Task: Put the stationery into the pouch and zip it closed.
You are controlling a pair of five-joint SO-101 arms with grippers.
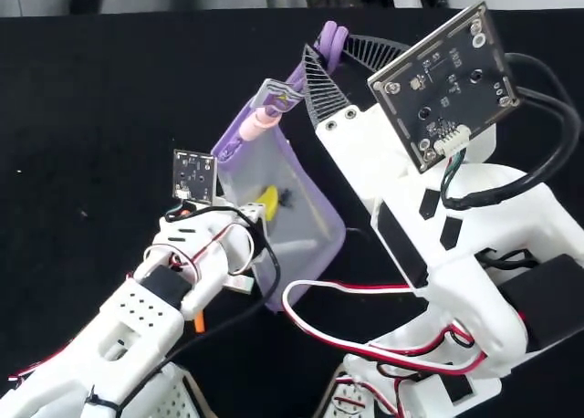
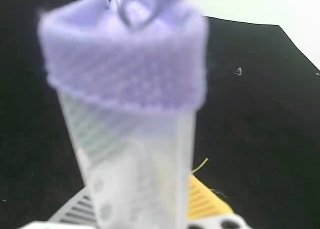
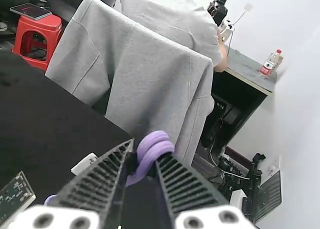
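The pouch (image 1: 292, 222) has clear mesh sides and purple trim, and it hangs tilted above the black table (image 1: 91, 99) between both arms. My left gripper's yellow finger (image 1: 266, 202) and a small dark shape (image 1: 287, 197) show at its wall. My left gripper (image 1: 254, 215) is shut on the pouch's lower edge. In the left wrist view the pouch (image 2: 130, 89) rises right in front of the left gripper (image 2: 140, 206), beside a yellow finger (image 2: 205, 199). My right gripper (image 1: 327, 67) is shut on the purple loop (image 1: 330, 40) at the pouch's upper end. The right wrist view has the black ridged fingers (image 3: 102, 176) of the right gripper (image 3: 142, 169) pinching that purple loop (image 3: 155, 146).
A clear tag (image 1: 278, 97) dangles near the pouch's top edge. Red and white cables (image 1: 347, 290) loop below the right arm. Beyond the table's far edge stand a chair draped with a grey jacket (image 3: 130, 74) and a red stool (image 3: 35, 34).
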